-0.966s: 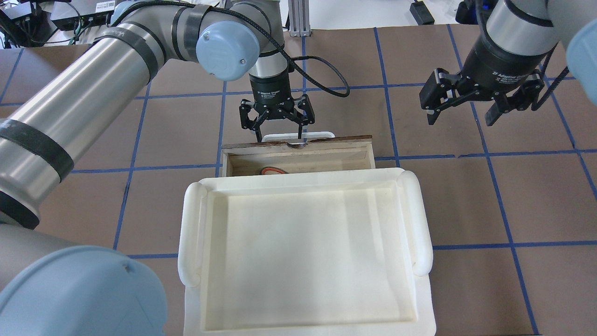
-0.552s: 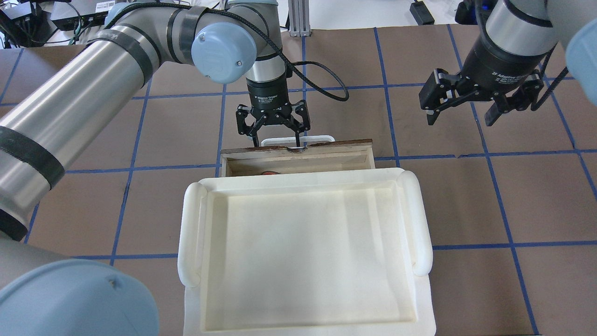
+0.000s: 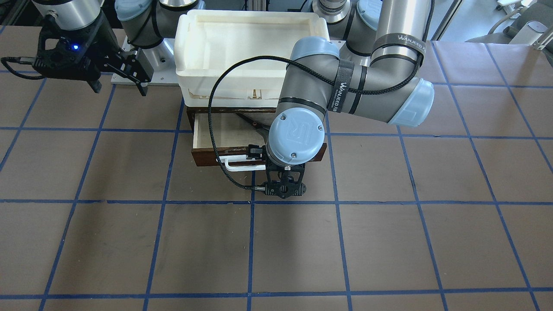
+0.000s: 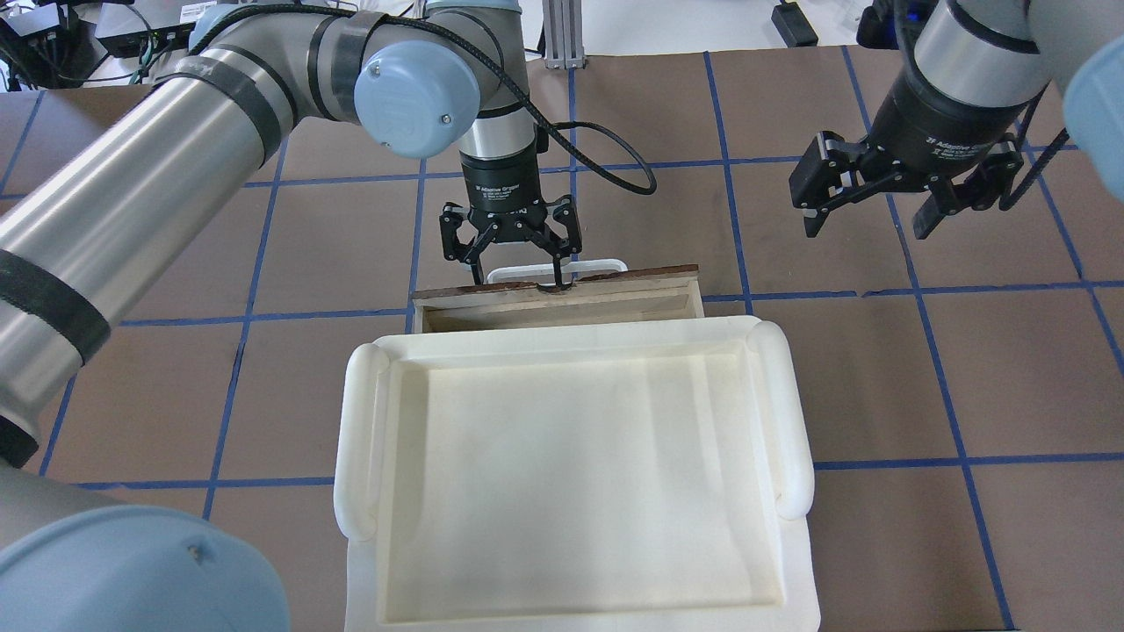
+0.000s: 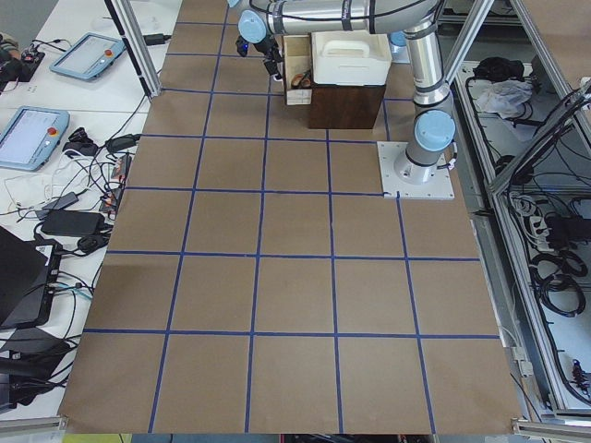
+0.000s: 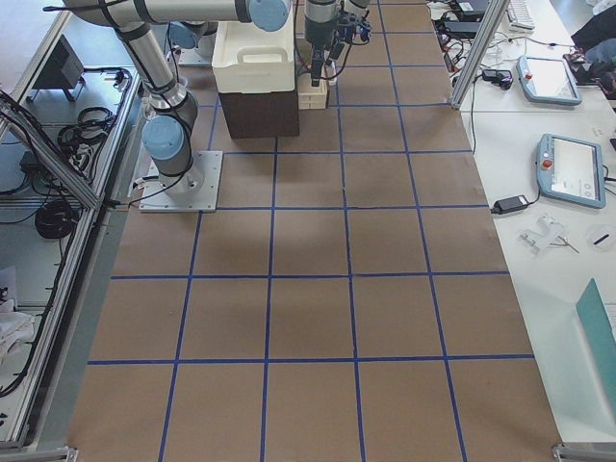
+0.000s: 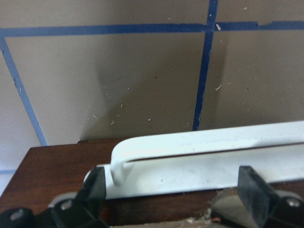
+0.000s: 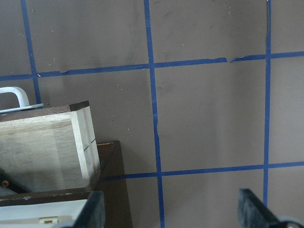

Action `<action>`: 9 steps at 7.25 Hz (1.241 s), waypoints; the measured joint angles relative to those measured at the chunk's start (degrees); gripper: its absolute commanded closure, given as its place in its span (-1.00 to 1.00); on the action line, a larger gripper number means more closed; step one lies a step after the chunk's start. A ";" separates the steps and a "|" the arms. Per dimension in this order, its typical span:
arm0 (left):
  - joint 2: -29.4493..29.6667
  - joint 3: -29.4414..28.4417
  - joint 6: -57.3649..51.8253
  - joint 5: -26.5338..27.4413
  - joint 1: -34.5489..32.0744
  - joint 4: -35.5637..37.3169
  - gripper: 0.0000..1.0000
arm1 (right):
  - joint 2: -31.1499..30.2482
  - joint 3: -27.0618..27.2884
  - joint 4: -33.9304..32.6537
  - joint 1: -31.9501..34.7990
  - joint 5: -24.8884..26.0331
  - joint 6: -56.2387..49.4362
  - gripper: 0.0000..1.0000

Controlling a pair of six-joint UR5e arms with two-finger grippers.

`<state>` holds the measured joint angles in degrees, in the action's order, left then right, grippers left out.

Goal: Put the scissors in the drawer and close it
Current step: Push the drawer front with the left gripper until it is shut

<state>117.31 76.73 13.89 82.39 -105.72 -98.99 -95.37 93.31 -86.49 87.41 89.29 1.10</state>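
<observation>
The drawer (image 4: 615,276) sticks out a short way from under the white tray, with its dark front panel (image 3: 207,157) and white bar handle (image 7: 199,145) facing away from me. My left gripper (image 4: 520,274) is open and points down at the front panel, its fingertips at the panel's top edge by the handle (image 4: 558,264). The scissors show as a dark slim shape in the drawer in the front-facing view (image 3: 249,122) and as an orange-brown spot in the left view (image 5: 302,81). They are hidden in the overhead view. My right gripper (image 4: 869,219) is open and empty, above the table to the drawer's right.
A large white plastic tray (image 4: 360,421) sits on the dark cabinet (image 5: 346,106) that houses the drawer and covers most of it. The table is brown with blue tape lines. The right wrist view shows the drawer's pale side wall (image 8: 42,147).
My left gripper has moved toward me with the drawer's front panel, and the drawer's open gap has narrowed. The scissors' orange handle has gone from overhead sight. The right arm is still.
</observation>
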 measured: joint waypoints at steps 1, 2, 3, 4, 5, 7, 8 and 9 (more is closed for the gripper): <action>-0.39 0.56 0.00 -0.02 -0.04 -0.19 -1.00 | -0.04 0.02 -0.02 -0.01 0.03 -0.34 -1.00; -0.79 1.06 0.00 -0.05 -0.13 -0.60 -1.00 | -0.06 0.03 -0.04 -0.03 0.05 -0.63 -1.00; -1.21 1.34 0.00 -0.09 -0.25 -1.09 -1.00 | -0.06 0.03 -0.02 -0.04 0.04 -0.76 -1.00; -1.50 1.41 0.00 -0.13 -0.37 -1.41 -1.00 | -0.07 0.03 -0.01 -0.04 0.07 -0.81 -1.00; -1.69 1.44 0.00 -0.20 -0.47 -1.60 -1.00 | -0.07 0.03 0.00 -0.04 0.09 -0.83 -1.00; -1.77 1.54 0.00 -0.23 -0.60 -1.98 -1.00 | -0.07 0.03 0.00 -0.04 0.12 -0.83 -1.00; -1.82 1.34 0.00 -0.24 -0.53 -1.99 -1.00 | -0.07 0.03 0.00 -0.04 0.13 -0.86 -1.00; -1.88 0.46 0.00 -0.29 -0.22 -1.76 -1.00 | -0.06 0.03 0.00 -0.04 0.13 -0.87 -1.00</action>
<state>115.44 77.18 13.89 82.10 -105.94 -100.75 -95.44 93.34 -86.48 87.36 89.42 0.23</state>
